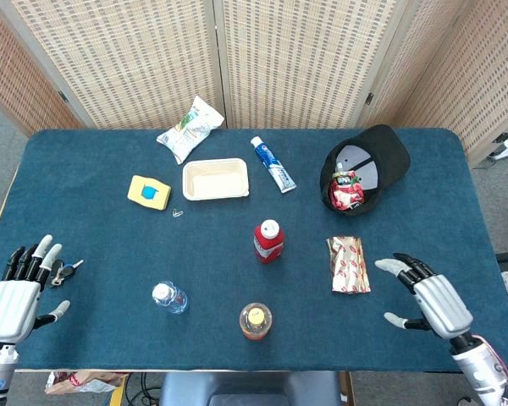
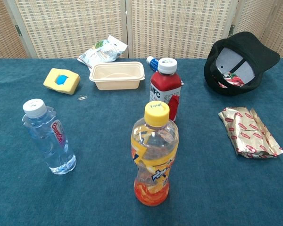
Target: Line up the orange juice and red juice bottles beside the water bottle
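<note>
The orange juice bottle (image 1: 256, 320) (image 2: 154, 153) with a yellow cap stands near the table's front edge. Behind it the red juice bottle (image 1: 268, 241) (image 2: 165, 94) with a white cap stands upright. A clear water bottle (image 1: 168, 297) (image 2: 46, 137) stands to their left. My right hand (image 1: 432, 297) hovers open over the table's front right, apart from all bottles. My left hand (image 1: 17, 288) hovers open at the front left edge. Neither hand shows in the chest view.
A foil snack packet (image 1: 348, 264) lies between my right hand and the red juice. Farther back are a black cap (image 1: 367, 167), a toothpaste tube (image 1: 273, 164), a beige tray (image 1: 215, 178), a yellow sponge (image 1: 148, 192) and a snack bag (image 1: 189, 128). Keys (image 1: 64, 271) lie beside my left hand.
</note>
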Motion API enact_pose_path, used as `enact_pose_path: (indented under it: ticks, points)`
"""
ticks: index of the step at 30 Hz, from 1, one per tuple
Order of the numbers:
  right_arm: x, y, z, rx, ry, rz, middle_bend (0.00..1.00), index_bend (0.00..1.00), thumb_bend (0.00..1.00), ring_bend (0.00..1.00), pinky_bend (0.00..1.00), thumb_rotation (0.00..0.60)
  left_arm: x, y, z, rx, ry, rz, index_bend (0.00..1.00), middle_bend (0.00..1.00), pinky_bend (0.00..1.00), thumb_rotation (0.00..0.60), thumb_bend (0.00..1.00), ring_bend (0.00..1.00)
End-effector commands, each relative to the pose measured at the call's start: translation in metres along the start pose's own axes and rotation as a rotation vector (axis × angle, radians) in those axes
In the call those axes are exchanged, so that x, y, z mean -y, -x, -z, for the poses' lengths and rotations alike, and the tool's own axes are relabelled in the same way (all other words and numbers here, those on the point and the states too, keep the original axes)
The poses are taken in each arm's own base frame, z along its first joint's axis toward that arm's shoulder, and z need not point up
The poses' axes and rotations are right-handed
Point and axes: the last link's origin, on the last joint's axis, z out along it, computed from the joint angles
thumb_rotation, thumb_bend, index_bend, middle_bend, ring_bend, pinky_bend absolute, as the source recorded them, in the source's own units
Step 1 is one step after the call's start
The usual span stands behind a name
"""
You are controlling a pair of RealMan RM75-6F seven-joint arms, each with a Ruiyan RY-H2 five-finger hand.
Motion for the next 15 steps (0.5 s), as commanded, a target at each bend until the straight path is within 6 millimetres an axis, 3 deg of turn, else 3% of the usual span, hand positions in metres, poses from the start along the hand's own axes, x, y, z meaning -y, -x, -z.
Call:
enact_pose_path:
  ticks: [1,15]
  points:
    - [0.013,0.014,-0.013,0.091,-0.076,-0.087,0.23,0.21,0.0,0.12,0.22,0.6,-0.001,-0.001,0.0,-0.005,0.004,0.001,0.06,0.0,0.0,0.6,0.13,0.01]
    - [0.04,0.052,-0.058,0.252,-0.184,-0.352,0.23,0.21,0.0,0.12,0.22,0.6,-0.001,0.003,-0.001,0.007,0.002,0.005,0.06,0.0,0.0,0.6,0.13,0.01]
